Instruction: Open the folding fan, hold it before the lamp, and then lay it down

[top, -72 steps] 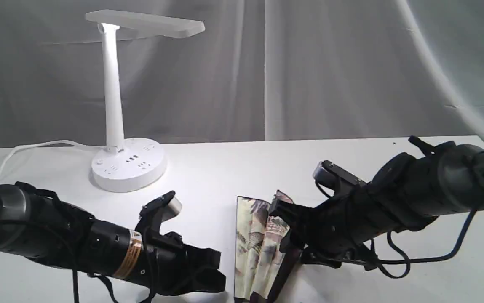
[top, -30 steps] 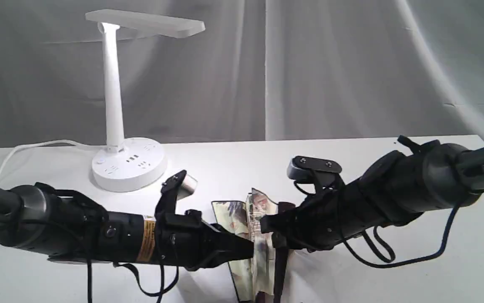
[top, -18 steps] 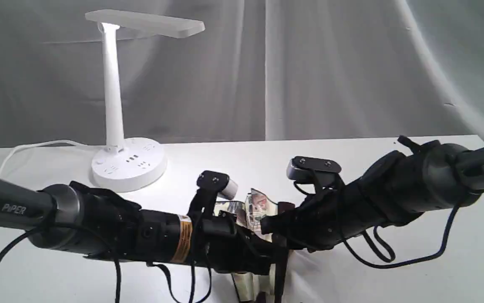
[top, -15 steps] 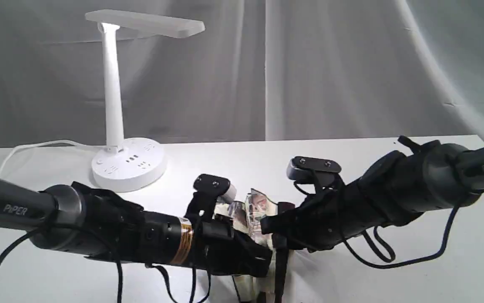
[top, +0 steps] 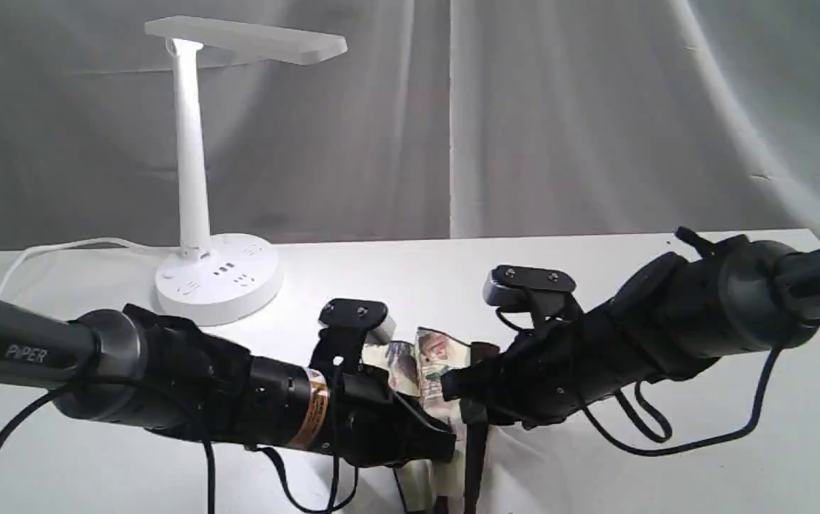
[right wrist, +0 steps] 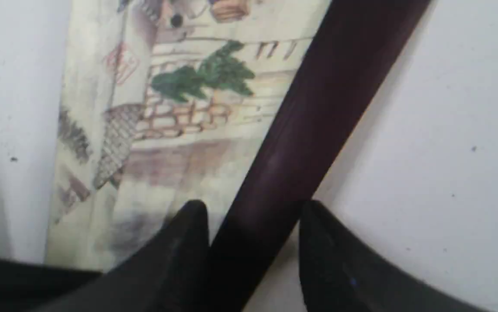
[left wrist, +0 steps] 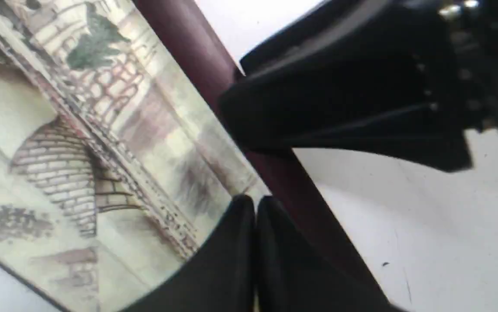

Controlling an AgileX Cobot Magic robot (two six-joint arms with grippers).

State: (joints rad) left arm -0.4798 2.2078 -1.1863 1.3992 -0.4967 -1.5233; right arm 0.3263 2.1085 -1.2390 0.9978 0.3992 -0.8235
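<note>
Right wrist view: right claw (right wrist: 253, 212) part open around maroon guard (right wrist: 301, 130) of the folding fan (right wrist: 179, 112); fan part-spread on the table (top: 395, 271), well apart from the lamp (top: 192, 178). Left claw (left wrist: 255, 208) pinched shut at the leaf; hold unclear. Step: opening. Next: likely draw guards apart.

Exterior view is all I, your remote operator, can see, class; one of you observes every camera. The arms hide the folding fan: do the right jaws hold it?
Observer: Not yet. They straddle the maroon guard of the folding fan, one each side.
Operator: And the left jaws?
Observer: Shut together, empty, tips at the painted paper's edge beside that guard.
Operator: Any marking there?
Observer: A red seal stamp near a brick arch.
</note>
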